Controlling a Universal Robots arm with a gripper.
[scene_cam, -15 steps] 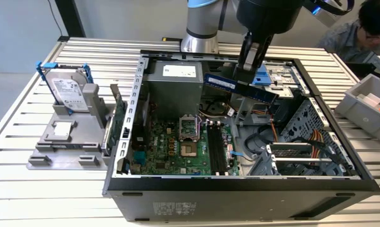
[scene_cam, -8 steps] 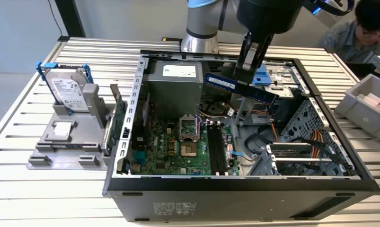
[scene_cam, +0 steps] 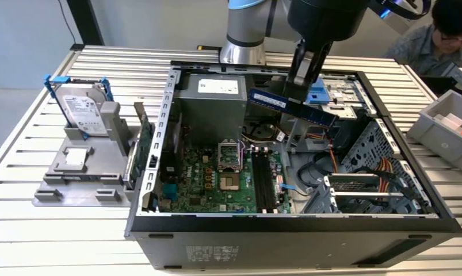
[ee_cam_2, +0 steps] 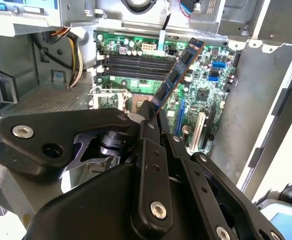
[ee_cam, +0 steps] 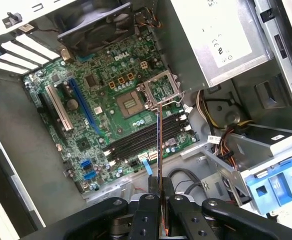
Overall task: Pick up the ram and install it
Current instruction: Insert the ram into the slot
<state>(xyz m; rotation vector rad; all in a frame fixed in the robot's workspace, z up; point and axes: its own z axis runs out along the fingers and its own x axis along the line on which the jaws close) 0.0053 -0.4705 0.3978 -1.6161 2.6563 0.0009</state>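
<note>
The gripper (scene_cam: 297, 95) is clamped on the ram (scene_cam: 292, 107) and holds it in the air above the open case (scene_cam: 292, 238), close to the power supply (scene_cam: 214, 106) and the blue drive bay (scene_cam: 317, 92). In the exterior view the ram slants down toward the exterior view's right, clear of the case rim and of the parts below.

In the second wrist view the ram (ee_cam_2: 173, 80) rises from between the fingers (ee_cam_2: 148, 135) and juts out free over the motherboard (ee_cam_2: 206, 90).

In the first wrist view the ram (ee_cam: 159, 145) shows edge-on. It is a thin line running out from the gripper (ee_cam: 161, 200) and crossing the dark slots (ee_cam: 146, 141) at an angle. The slots lie between the CPU socket (ee_cam: 158, 90) and the board's edge. There is open air on both flat sides of the stick. Cables (ee_cam: 226, 135) bunch beside the end of the slots nearer the power supply (ee_cam: 221, 35).

Outside the case, on the table (scene_cam: 62, 241), a hard drive (scene_cam: 85, 112) and a green card (scene_cam: 142, 152) stand well apart from the ram.
</note>
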